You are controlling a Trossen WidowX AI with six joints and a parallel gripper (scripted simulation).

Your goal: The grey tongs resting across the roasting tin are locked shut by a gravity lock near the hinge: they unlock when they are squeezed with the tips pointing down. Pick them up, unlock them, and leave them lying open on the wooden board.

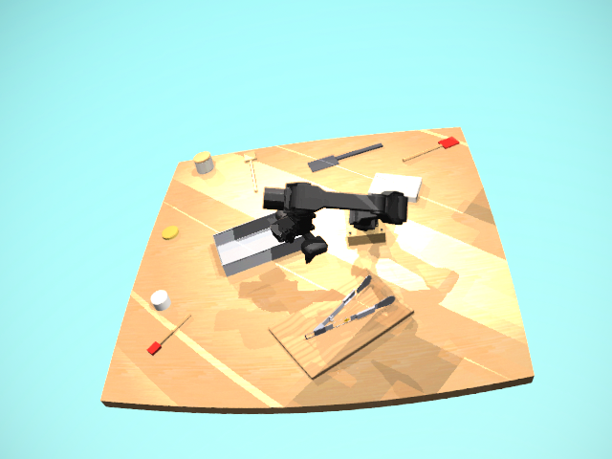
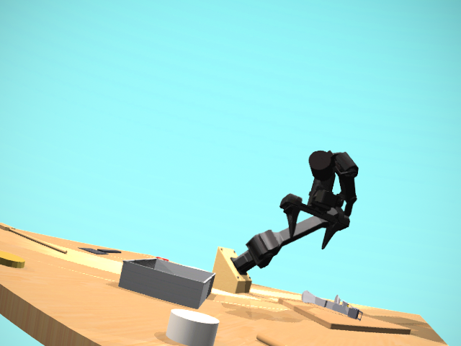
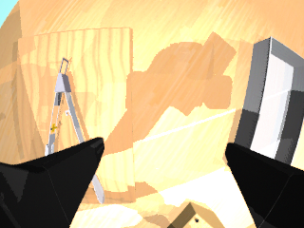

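The grey tongs (image 1: 385, 301) (image 2: 327, 302) (image 3: 79, 128) lie on the wooden board (image 1: 321, 358) (image 2: 335, 321) (image 3: 102, 57), their two arms spread in a V. My gripper (image 1: 296, 244) (image 2: 307, 241) (image 3: 166, 147) is open wide and empty. It hangs high above the table, near the right end of the grey roasting tin (image 1: 247, 259) (image 2: 163, 282) (image 3: 256, 89) and well clear of the tongs. The tin is empty.
The arm's wooden base mount (image 1: 365, 239) (image 2: 227, 272) stands behind the board. A white cylinder (image 1: 160, 299) (image 2: 191, 326), a yellow disc (image 1: 170, 231), a tan cylinder (image 1: 203, 162), a white block (image 1: 395, 185), a dark spatula (image 1: 343, 156) and two red-headed sticks (image 1: 154, 347) (image 1: 448, 142) lie around the table.
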